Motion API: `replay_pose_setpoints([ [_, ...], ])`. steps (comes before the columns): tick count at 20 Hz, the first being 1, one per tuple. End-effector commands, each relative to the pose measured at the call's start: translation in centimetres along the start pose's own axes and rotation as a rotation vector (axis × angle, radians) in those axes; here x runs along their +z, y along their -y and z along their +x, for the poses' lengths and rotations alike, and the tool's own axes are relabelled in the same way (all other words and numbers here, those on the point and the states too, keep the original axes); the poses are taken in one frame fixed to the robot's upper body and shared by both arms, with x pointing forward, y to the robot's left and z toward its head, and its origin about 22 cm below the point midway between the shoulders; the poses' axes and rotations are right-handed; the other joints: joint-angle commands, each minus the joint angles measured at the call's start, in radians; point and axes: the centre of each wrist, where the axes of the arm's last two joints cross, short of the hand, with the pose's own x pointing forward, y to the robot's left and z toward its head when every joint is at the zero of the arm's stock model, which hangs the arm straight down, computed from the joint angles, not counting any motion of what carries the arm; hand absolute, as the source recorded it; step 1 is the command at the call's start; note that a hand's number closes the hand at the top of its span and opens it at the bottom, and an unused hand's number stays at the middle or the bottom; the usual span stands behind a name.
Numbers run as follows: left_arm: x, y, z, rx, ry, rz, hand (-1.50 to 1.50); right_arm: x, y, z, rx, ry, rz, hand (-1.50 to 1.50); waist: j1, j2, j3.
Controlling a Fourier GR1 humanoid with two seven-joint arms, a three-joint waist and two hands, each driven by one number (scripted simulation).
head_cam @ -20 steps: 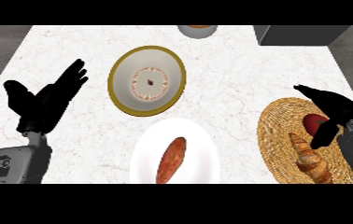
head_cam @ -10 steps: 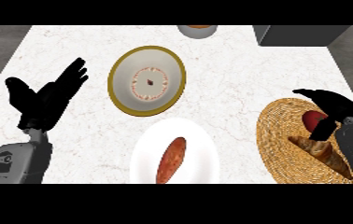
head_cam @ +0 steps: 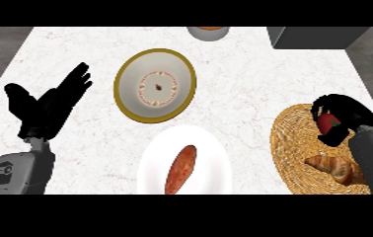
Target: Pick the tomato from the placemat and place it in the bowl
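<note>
Right now the right hand (head_cam: 342,116) is curling round the tomato (head_cam: 328,124) on the woven placemat (head_cam: 291,147); lifting carelessly risks nudging the croissant (head_cam: 331,167) lying just near it. Far left, the left hand (head_cam: 45,105) is resting open.

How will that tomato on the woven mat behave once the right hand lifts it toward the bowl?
The tomato looks round and smooth, so it could slip within the curled fingers of the right hand and would likely roll if set on the bare counter. The bowl is concave with a raised gold rim, so it should settle there. Its weight cannot be judged from this view.
</note>
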Motion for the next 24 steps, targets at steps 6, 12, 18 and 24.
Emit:
replay_pose_setpoints([
  [6, 0.8, 0.5, 1.1, -0.010, 0.019, -0.008, 0.00, 0.7, 2.1, 1.2, 0.001, 0.067, -0.032, 1.50, -0.004, 0.001, 0.005],
  [12, 1.0, -0.4, 0.0, 0.016, -0.012, 0.033, 0.00, 2.8, -9.0, 12.6, -0.147, -0.116, -0.046, 1.50, -0.047, -0.011, 0.002],
  [18, -0.5, 0.9, 1.1, -0.016, 0.004, 0.038, 0.00, 7.6, -8.0, 19.1, -0.152, -0.091, -0.165, 1.50, -0.043, -0.006, 0.003],
  [24, 1.5, -0.2, -0.2, -0.002, 0.006, 0.018, 0.00, 16.3, -4.9, 22.1, -0.165, -0.030, -0.272, 1.50, -0.023, -0.007, 0.004],
])
